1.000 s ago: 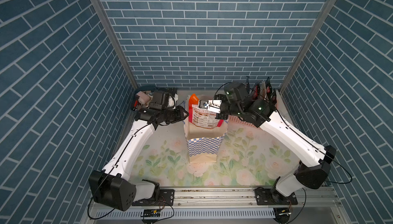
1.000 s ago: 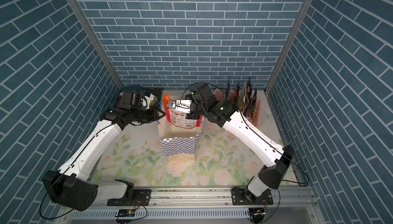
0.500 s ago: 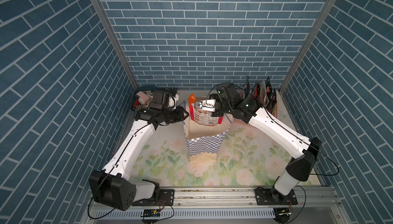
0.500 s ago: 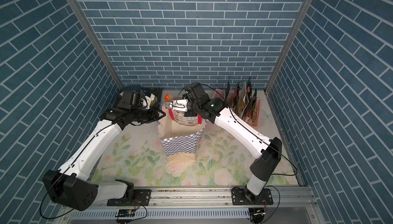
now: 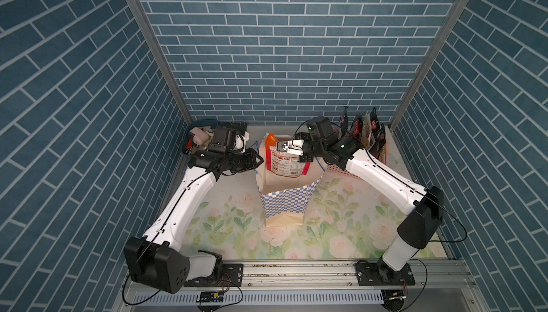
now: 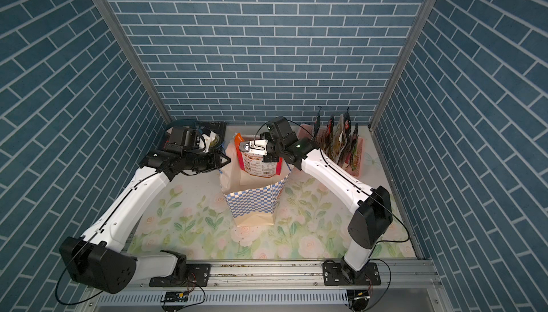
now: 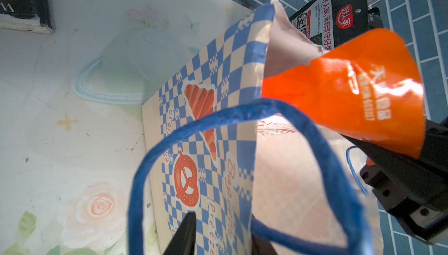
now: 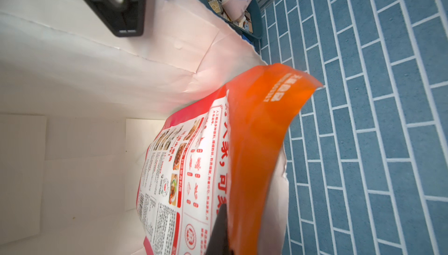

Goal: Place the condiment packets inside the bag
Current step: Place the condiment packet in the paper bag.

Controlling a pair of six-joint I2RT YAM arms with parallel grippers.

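At frame centre: one bag [image 5: 284, 203], left tool [image 5: 258, 159] parted astride its rim; right tool [image 5: 281, 148] clenched on one orange packet [image 5: 286, 165]; pink basket [image 5: 384, 151] at right.

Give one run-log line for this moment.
right gripper: shut on orange packet, partly inside bag | left gripper: straddles bag wall

The left arm [image 5: 184, 203] and right arm [image 5: 382, 177] are glossy white shells with matte black joint housings and thin black cables; a green speck, perhaps a light, marks the right wrist.
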